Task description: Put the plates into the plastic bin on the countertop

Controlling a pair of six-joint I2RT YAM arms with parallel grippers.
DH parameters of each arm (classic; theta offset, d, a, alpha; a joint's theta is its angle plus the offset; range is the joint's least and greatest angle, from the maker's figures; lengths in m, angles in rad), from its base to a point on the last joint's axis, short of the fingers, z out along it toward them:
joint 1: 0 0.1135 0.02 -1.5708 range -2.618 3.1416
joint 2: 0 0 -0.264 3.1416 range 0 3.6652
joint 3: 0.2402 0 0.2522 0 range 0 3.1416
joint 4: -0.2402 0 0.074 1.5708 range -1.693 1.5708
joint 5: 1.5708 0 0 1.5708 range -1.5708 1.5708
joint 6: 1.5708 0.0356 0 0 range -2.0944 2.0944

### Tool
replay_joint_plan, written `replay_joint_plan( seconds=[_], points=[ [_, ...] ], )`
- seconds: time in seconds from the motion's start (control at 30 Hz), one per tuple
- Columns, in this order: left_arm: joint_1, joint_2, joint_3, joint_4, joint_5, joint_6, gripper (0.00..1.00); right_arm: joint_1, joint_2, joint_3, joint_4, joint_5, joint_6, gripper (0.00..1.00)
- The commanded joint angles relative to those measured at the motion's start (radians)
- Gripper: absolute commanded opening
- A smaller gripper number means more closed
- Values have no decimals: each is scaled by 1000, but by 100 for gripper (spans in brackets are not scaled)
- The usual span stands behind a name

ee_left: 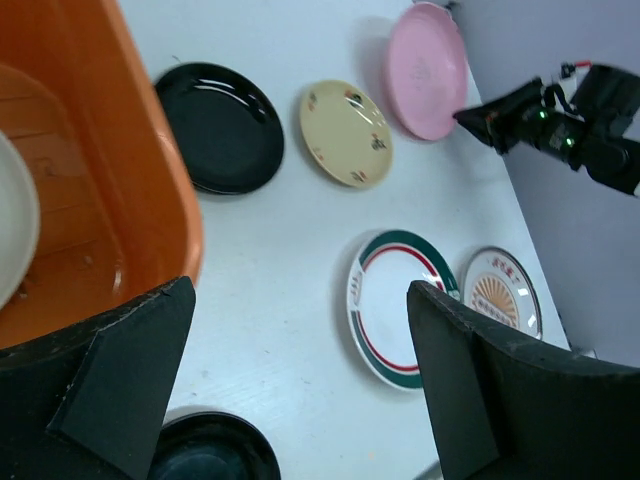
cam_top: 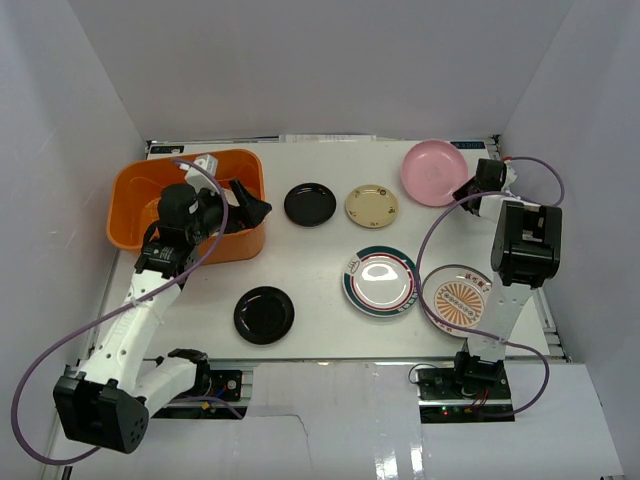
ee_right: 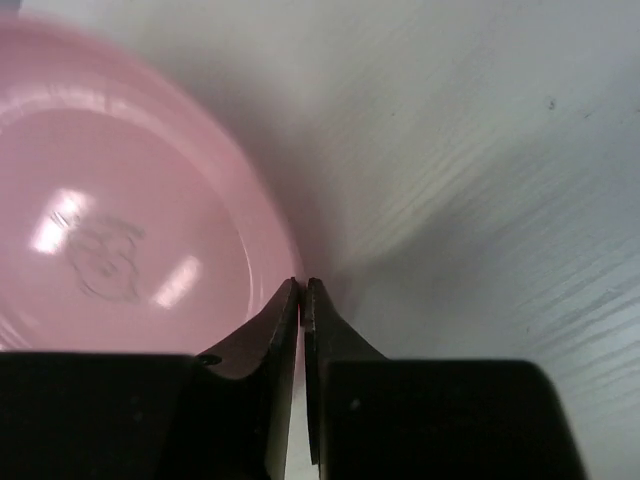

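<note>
There's the wide flat white surface (cam_top: 310, 265), boxed in by white walls (cam_top: 80, 90) left, far and right. Open room runs down its middle, between the near glossy black round plate (cam_top: 264, 315) and the white round plate with the green-red rim (cam_top: 380, 282). At far left the orange rounded plastic bin (cam_top: 130, 200) sits close to the left wall, with a pale round plate (ee_left: 12, 230) lying inside. The left jaws hang spread wide over the bin's right rim, gripping nothing.

The white orange-sunburst plate (cam_top: 458, 300) lies partly under the right arm (cam_top: 520, 245), by the right edge. The far black plate (cam_top: 310, 204) and the cream round plate (cam_top: 372, 206) sit side by side.

The glossy pink round plate (cam_top: 433, 172) is tucked in the far right corner. The right jaws are together, tips at its right rim, and I cannot tell if they pinch it.
</note>
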State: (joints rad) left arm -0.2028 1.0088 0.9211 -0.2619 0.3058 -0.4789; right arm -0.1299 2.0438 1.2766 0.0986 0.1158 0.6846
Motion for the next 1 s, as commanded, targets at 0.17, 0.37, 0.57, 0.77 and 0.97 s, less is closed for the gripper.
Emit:
replay_joint_plan(
  seconds=[0.17,0.37,0.57,0.77,0.97],
  points=[
    [-214,95,126,-13,47,-24,98,7,-449,-225,225,-71,-7,8],
    [-435,169,189,-11,-149,-23,98,128,-785,-508,250,-185,-28,8],
    [-475,205,167,41,-208,-84,98,252,-1020,-657,216,-301,6,8],
    [-486,192,119,85,-226,-113,92,337,-1126,-675,147,-390,-5,8],
    [-488,249,101,79,-275,-87,70,358,-1126,-681,148,-488,-7,8]
  ],
)
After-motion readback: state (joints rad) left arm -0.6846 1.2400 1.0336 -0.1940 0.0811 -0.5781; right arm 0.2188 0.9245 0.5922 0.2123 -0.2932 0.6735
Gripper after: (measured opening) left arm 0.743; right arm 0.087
